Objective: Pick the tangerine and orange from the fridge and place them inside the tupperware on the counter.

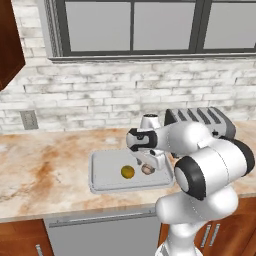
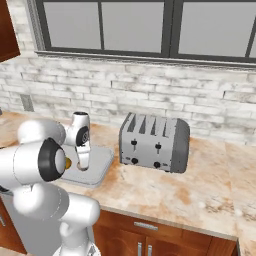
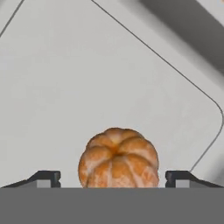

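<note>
Both fruits lie inside the tupperware (image 1: 102, 170) on the counter (image 1: 45, 170): orange (image 1: 127, 172) placed, tangerine (image 3: 118, 158) between the gripper's (image 3: 113, 177) spread, released fingertips; task apparently complete.

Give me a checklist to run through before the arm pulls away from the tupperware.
1. Gripper open: ok; the fingertips stand wide, with a gap on each side of the peeled tangerine.
2. Tangerine inside the tupperware: ok; it lies on the tray floor, inside the rim.
3. Orange inside the tupperware: ok; it sits on the tray floor, apart from the tangerine.
4. Tupperware flat on the counter: ok.
5. Tangerine free of the fingertips: ok in the hand view.
6. Toaster out of the way for lifting: ok; it stands close beside the tray, behind the arm.
</note>
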Controlling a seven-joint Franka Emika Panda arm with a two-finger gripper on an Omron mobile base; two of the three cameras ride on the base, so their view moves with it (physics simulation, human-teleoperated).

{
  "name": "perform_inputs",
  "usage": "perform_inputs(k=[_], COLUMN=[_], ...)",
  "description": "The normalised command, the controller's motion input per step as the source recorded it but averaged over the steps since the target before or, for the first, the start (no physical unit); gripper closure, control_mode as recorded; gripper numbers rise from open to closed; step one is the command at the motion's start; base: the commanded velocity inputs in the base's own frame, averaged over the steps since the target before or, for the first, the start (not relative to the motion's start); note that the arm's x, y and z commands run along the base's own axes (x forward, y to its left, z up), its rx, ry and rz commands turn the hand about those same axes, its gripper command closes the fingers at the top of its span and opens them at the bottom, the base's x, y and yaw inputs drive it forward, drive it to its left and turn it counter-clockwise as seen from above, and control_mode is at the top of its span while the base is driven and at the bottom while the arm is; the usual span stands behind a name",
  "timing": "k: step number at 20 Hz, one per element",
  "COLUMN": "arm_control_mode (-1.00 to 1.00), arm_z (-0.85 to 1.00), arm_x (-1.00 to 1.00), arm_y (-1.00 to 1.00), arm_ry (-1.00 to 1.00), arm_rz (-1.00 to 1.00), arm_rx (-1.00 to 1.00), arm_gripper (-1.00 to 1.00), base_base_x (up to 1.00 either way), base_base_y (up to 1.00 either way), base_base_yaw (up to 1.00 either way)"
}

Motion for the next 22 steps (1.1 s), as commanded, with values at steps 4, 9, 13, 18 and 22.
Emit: perform_inputs(k=[4,9,13,18,22], arm_control_mode=[-1.0,-1.0,-1.0,-1.0,-1.0], arm_z=[0.26,0.48,0.5,0.58,0.69], arm_x=[-0.27,-0.45,-0.43,-0.38,-0.24], arm_y=[-0.09,-0.16,-0.16,-0.06,-0.01], arm_ry=[-0.09,-0.2,-0.07,-0.06,0.0], arm_rz=[-0.03,-0.01,0.0,0.0,0.0], arm_rx=[0.0,0.0,0.0,0.0,0.0], arm_gripper=[-1.0,-1.0,-1.0,-1.0,-1.0], base_base_x=[0.0,0.0,0.0,0.0,0.0], base_base_y=[0.0,0.0,0.0,0.0,0.0], base_base_yaw=[0.0,0.0,0.0,0.0,0.0])
